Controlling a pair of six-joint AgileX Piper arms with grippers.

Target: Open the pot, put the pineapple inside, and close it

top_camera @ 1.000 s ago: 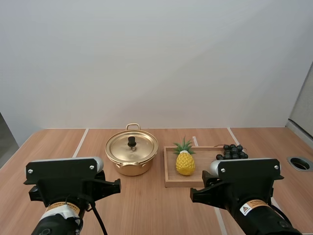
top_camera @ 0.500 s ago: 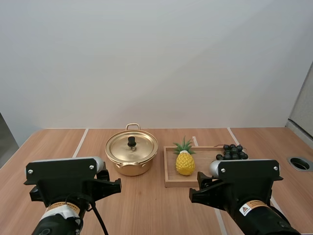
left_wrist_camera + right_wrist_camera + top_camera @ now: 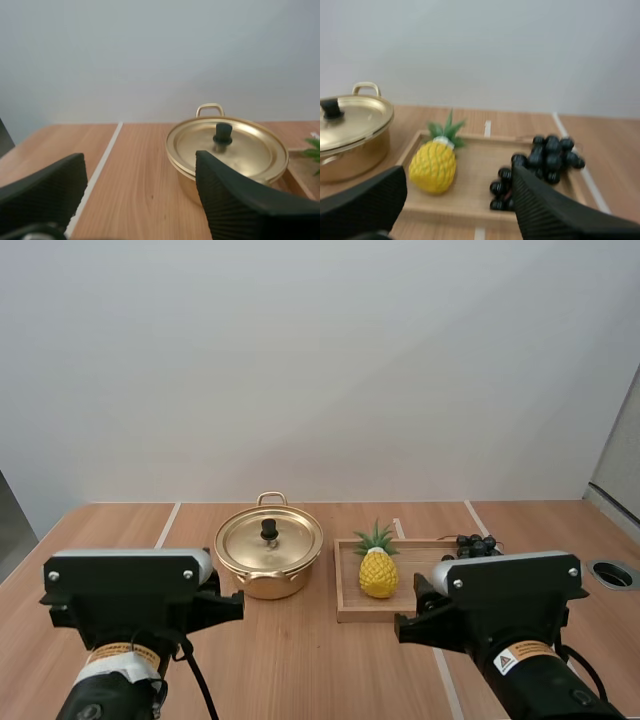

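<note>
Lifted slightly, left pincer (image 3: 137, 167) and right pincer (image 3: 456, 176) gape wide, well short of pot (image 3: 269, 548).

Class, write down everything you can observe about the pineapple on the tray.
The pineapple has a yellow, bumpy oval body and a green spiky crown pointing up; it looks like plastic. It appears to stand upright on the wooden tray, in the half nearer the pot, apart from the grapes. Nothing grips it.

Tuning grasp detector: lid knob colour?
Black knob on the gold lid; clearest in left wrist view.
</note>
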